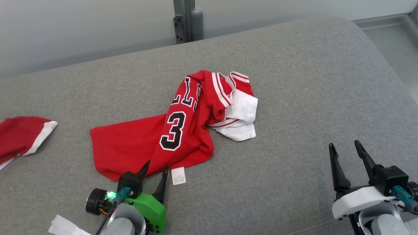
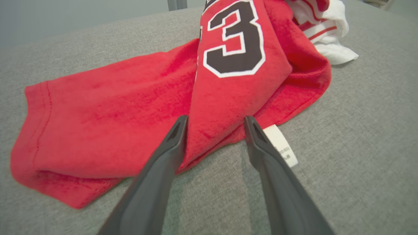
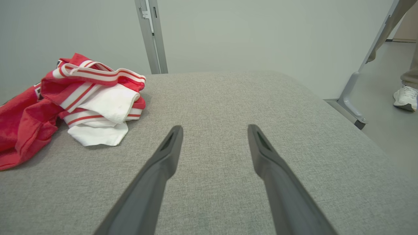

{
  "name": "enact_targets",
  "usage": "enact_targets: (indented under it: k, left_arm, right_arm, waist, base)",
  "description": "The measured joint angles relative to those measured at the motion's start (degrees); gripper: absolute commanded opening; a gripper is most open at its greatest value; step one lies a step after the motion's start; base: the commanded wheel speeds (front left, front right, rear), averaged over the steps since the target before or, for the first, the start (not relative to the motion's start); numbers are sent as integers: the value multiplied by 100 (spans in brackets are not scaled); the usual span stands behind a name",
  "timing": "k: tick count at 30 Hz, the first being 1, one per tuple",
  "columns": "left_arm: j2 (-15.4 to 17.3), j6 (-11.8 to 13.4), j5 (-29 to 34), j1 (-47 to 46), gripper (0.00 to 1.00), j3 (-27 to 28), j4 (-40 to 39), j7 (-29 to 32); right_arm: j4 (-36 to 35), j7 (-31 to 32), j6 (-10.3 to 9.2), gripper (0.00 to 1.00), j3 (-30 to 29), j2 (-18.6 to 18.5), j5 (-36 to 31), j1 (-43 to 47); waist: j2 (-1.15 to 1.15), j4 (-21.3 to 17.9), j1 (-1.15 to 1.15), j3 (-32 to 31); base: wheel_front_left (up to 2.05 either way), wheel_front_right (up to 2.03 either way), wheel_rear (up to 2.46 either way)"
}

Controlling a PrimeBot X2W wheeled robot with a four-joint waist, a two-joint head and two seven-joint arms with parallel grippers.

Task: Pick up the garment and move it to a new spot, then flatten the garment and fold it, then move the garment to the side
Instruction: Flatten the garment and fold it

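Though vague overhead, left pincer (image 2: 216, 120) spread, seemingly astride garment (image 2: 98, 107) hem; right pincer (image 3: 215, 128) spread.

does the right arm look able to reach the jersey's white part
Probably yes: only bare grey cushion lies between the open right end effector and the white part; nothing blocks it.

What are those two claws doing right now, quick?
Left gripper: open around the near edge of the red jersey, not clamped.
Right gripper: open, holding nothing.

Grey cushion (image 1: 294, 98), crumpled red jersey (image 1: 130, 147) centred, another red garment (image 1: 19, 135) at left
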Motion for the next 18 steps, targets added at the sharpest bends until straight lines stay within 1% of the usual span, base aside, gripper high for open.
enact_targets:
  k: [1,6,11,15,18]
  left_arm:
    - [18,1,5,-39,0,-5,52,-13]
    - [80,21,19,-194,0,-40,188,-33]
    - [136,32,-40,-460,0,53,-297,-31]
    - [321,79,-113,-865,0,190,-799,447]
    - [554,135,-127,-1191,0,320,-972,849]
  right_arm:
    - [-1,0,0,100,-7,9,0,-1]
    - [18,0,0,100,31,88,0,-42]
    - [25,0,0,100,96,113,23,-87]
    - [35,0,0,100,129,125,43,-109]
    - [41,0,0,100,160,166,52,-159]
  waist:
    - [0,-19,0,15]
    - [0,-69,0,25]
    - [0,-150,0,4]
    - [0,-277,0,20]
    - [0,-423,0,57]
  base:
    - [0,0,0]
    - [0,0,0]
    - [0,0,0]
    - [0,0,0]
    - [0,0,0]
